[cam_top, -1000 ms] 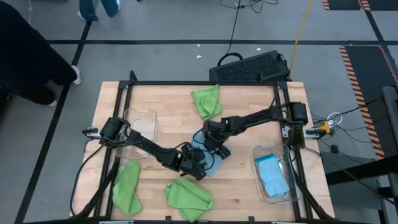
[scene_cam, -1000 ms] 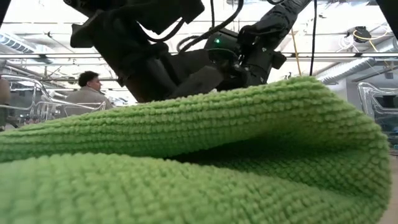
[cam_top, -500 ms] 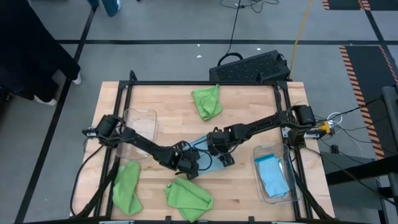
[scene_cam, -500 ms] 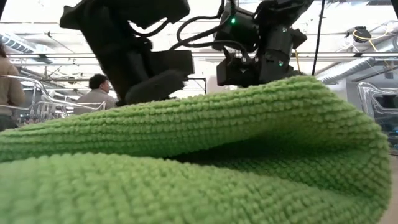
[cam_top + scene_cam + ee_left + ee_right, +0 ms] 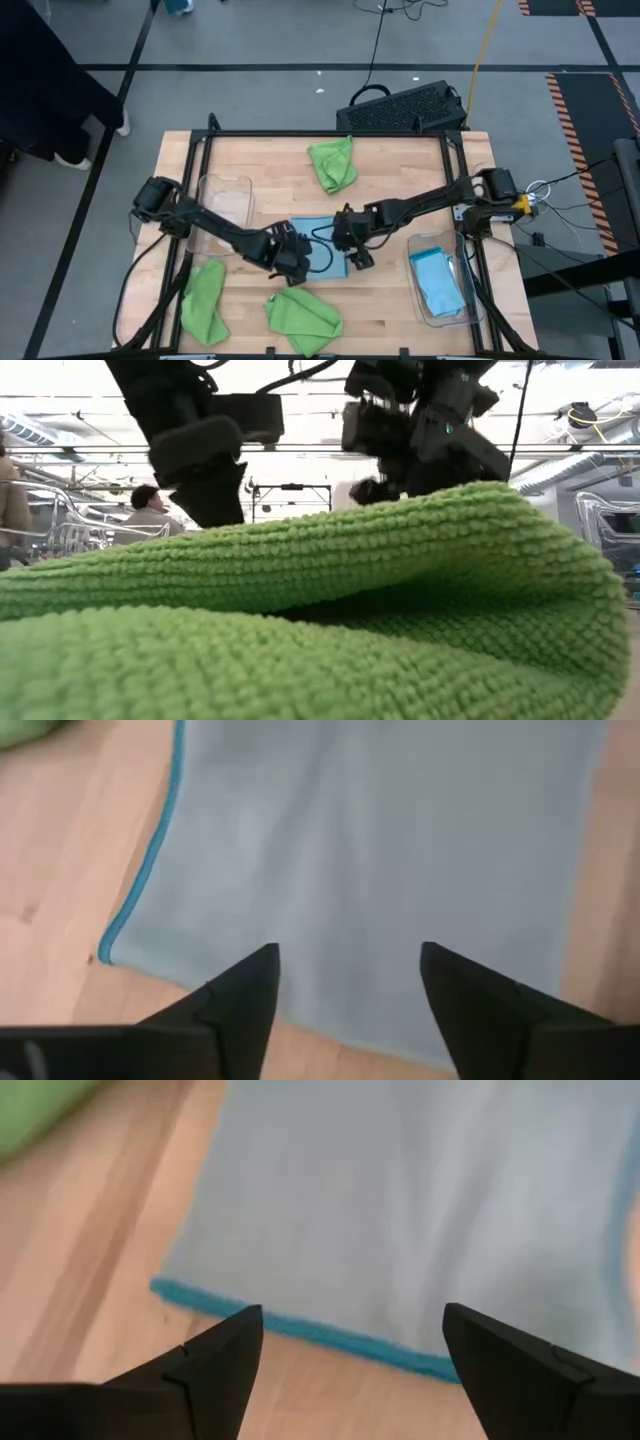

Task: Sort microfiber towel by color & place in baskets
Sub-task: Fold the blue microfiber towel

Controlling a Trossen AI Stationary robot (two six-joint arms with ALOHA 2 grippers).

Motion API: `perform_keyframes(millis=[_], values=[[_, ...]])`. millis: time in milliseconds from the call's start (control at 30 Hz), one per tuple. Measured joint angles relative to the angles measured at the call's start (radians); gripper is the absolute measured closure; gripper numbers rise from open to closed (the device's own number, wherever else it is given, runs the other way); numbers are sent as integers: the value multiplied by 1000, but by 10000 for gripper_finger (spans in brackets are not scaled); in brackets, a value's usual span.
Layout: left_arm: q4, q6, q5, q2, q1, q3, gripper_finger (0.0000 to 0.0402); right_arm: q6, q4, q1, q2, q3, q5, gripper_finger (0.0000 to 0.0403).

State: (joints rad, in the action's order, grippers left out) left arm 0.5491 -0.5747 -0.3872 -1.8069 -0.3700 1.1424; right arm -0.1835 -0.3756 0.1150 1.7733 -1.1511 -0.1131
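Towel: we find the light blue towel (image 5: 318, 243) flat on the tabletop (image 5: 400, 180), centre.
Jaws: left gripper (image 5: 345, 982) and right gripper (image 5: 350, 1342) spread wide, empty.
Relation: towel directly beneath both; right gripper nearer the blue-filled basket (image 5: 474, 300).

A black perforated crate (image 5: 403, 107) is sitting on the floor just behind the wooden table (image 5: 260, 165). Black and yellow cables (image 5: 480, 45) are trailing across the grey floor beyond it. Across the room, a person (image 5: 148, 510) is sitting with their face turned to the right.
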Motion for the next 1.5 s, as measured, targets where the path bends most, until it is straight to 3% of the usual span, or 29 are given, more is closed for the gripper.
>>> perform_keyframes(millis=[167,333,667,967,1267,1500], values=[[63,25,2,-11,6,1,136,89,72,-8,-45,-1,62,99],[-30,-27,16,-10,56,-32,145,183,177,-18,-22,25,62,99],[-55,-32,32,-9,71,-106,180,162,253,0,-16,97,61,100],[-298,49,65,-6,52,-200,188,215,371,-2,-8,164,80,124],[-291,94,73,-6,50,-200,188,160,391,-2,82,165,33,138],[-284,5,129,-6,50,-200,188,81,424,17,122,161,35,156]])
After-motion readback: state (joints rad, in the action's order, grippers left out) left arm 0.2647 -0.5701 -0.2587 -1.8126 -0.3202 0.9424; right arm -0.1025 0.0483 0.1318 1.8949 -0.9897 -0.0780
